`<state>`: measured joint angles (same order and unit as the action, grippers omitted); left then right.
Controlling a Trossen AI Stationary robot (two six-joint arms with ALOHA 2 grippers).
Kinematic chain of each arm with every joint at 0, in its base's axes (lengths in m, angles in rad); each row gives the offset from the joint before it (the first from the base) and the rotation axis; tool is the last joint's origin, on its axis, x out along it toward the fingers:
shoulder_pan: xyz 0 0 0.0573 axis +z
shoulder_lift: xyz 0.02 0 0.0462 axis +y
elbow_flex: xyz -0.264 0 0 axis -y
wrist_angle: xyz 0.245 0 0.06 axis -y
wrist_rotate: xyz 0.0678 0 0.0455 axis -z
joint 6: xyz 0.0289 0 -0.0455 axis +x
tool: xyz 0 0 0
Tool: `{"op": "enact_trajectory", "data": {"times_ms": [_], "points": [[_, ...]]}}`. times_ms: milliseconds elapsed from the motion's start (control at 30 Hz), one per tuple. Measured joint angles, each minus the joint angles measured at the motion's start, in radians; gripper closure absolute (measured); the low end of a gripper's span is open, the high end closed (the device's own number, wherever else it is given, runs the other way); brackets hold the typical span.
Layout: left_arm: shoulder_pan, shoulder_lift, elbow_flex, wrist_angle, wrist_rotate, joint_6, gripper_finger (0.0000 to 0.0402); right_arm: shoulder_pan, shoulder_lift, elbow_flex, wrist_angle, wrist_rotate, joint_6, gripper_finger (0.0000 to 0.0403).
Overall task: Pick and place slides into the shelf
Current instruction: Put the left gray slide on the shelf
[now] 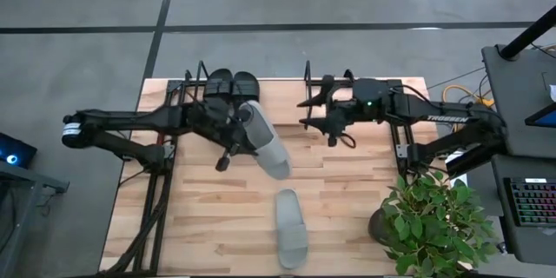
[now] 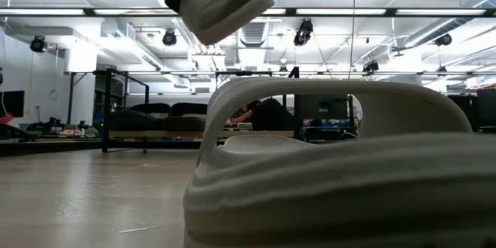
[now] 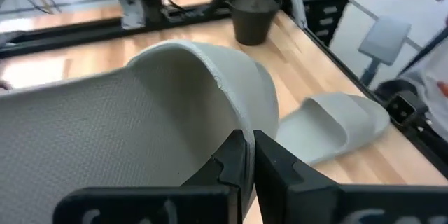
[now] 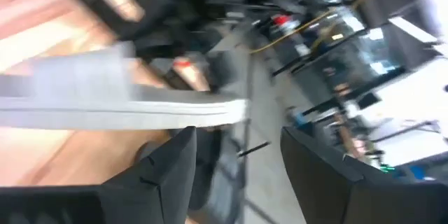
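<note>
Two black slides (image 1: 230, 85) lie side by side on the shelf (image 1: 187, 87) at the table's far edge. My left gripper (image 1: 233, 139) is shut on a light grey slide (image 1: 265, 139), held high over the table in front of the shelf; the low view shows this slide (image 2: 225, 4) at the top. The other grey slide (image 1: 291, 226) lies sole down near the table's front edge and fills the low view (image 2: 341, 163). My right gripper (image 1: 306, 111) hovers open by the shelf's right end, with nothing between its fingers (image 4: 175, 168). My left gripper pinches the grey slide's side edge (image 3: 234, 122) between its two shut fingers (image 3: 231, 161), close to the strap. The fingers come from the table's left, slanting a little down. The slide is lifted clear of the table and tilted.
A potted plant (image 1: 434, 217) in a black pot (image 3: 255, 14) stands at the table's near right corner. The shelf's upright wire loops (image 1: 308, 82) rise beside my right gripper. Bare wood lies between the two grey slides.
</note>
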<state>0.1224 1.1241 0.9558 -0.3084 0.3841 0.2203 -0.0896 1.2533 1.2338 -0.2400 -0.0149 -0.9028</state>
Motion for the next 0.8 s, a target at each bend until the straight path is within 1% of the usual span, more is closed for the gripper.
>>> {"op": "enact_trajectory", "data": {"times_ms": [100,200,300,367,433,533,567,633,733,800], "points": [[0.059,-0.019,0.001,0.008,0.091,-0.004,0.0402,0.041,0.028,0.079,-0.120,0.050,-0.003,0.0208],[0.108,-0.032,0.001,0.030,0.194,-0.005,0.0402,0.085,0.041,0.136,-0.191,0.065,0.001,0.0212],[0.165,-0.034,0.001,0.082,0.326,-0.010,0.0402,0.139,0.036,0.161,-0.200,0.065,-0.019,0.0217],[0.207,-0.032,0.001,0.154,0.417,-0.049,0.0402,0.178,0.031,0.166,-0.210,0.065,-0.033,0.0220],[0.243,-0.024,0.002,0.231,0.476,-0.084,0.0402,0.217,0.030,0.169,-0.204,0.068,-0.042,0.0222],[0.285,-0.006,0.001,0.289,0.537,-0.113,0.0402,0.268,0.035,0.167,-0.207,0.078,-0.068,0.0223],[0.296,-0.002,0.001,0.299,0.554,-0.125,0.0402,0.285,0.038,0.166,-0.207,0.100,-0.076,0.0223],[0.315,0.007,0.007,0.301,0.578,-0.149,0.0402,0.318,0.050,0.165,-0.207,0.168,-0.099,0.0223],[0.338,0.025,0.019,0.299,0.581,-0.163,0.0402,0.353,0.070,0.164,-0.207,0.276,-0.142,0.0223],[0.349,0.040,0.036,0.300,0.579,-0.164,0.0402,0.367,0.084,0.164,-0.204,0.310,-0.163,0.0223]]}}
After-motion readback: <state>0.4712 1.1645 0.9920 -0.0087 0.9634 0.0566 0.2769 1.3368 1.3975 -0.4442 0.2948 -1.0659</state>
